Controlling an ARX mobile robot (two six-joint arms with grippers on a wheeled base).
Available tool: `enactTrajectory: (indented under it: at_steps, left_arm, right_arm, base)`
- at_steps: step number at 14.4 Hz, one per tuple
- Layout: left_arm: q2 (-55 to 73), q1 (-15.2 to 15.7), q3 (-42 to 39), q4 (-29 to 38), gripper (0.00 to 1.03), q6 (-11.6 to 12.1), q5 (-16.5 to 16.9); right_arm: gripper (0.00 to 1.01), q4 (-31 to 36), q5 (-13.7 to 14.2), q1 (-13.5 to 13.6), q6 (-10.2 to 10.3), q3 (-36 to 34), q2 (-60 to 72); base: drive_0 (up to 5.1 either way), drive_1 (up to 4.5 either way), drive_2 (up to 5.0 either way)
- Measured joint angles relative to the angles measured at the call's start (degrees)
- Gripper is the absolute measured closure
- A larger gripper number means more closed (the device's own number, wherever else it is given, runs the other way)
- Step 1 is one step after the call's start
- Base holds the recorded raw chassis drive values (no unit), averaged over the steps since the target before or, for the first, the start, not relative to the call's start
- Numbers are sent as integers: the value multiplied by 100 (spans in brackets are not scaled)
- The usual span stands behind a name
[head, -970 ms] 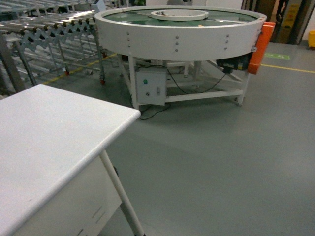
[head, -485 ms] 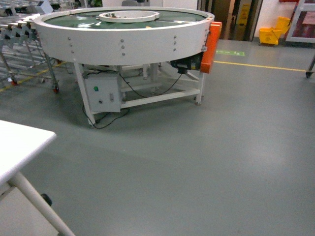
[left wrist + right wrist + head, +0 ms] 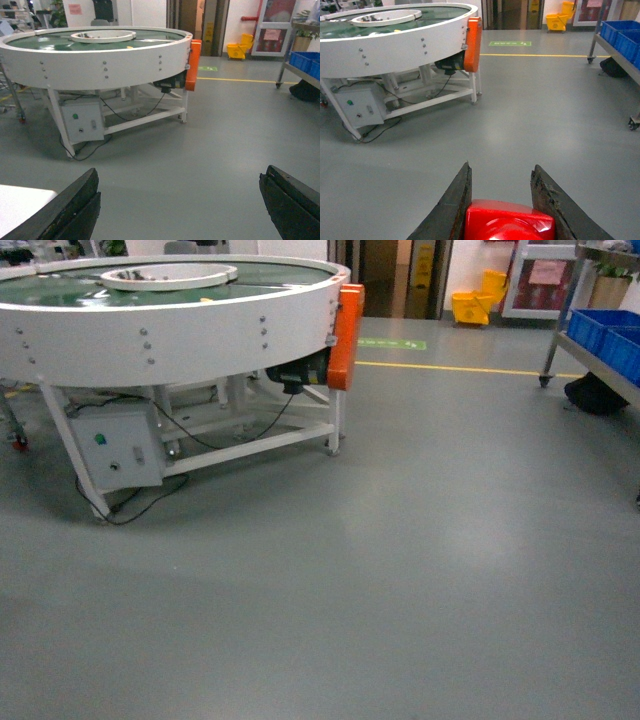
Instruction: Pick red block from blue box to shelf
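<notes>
In the right wrist view the red block (image 3: 507, 222), glossy and rounded on top, sits between the dark fingers of my right gripper (image 3: 501, 167), which is shut on it above the grey floor. My left gripper (image 3: 181, 172) is open wide with only floor between its fingers. The shelf (image 3: 603, 362), a steel rack on castors, enters at the far right edge and carries dark blue crates (image 3: 600, 328); the right wrist view also catches the shelf (image 3: 616, 49). The blue box is out of view. Neither gripper shows in the head view.
A big round white conveyor table (image 3: 180, 315) with an orange guard (image 3: 348, 335) and a grey control box (image 3: 115, 445) fills the left. A black bag (image 3: 597, 395) lies under the shelf. A yellow mop bucket (image 3: 478, 308) stands by the far door. A white table corner (image 3: 20, 205) shows low left.
The head view has swung to the right: the white table has left the frame, the round conveyor table has slid left, and the shelf with blue crates has come in at the right edge.
</notes>
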Motion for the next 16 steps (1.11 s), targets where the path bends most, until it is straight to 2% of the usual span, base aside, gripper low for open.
enactTrajectory:
  at_steps: [9, 14, 16]
  left_arm:
    - [0, 0, 0, 9, 5, 0, 2]
    - [0, 2, 0, 7, 5, 0, 2]
    - [0, 2, 0, 4, 5, 0, 4]
  right_arm:
    - [73, 2, 0, 2, 0, 0, 0]
    - [73, -2, 17, 2, -2, 0, 0]
    - [73, -13, 17, 2, 0, 0, 0]
  base:
    - [275, -12, -464]
    - [-163, -163, -163]
    - [-24, 55, -513]
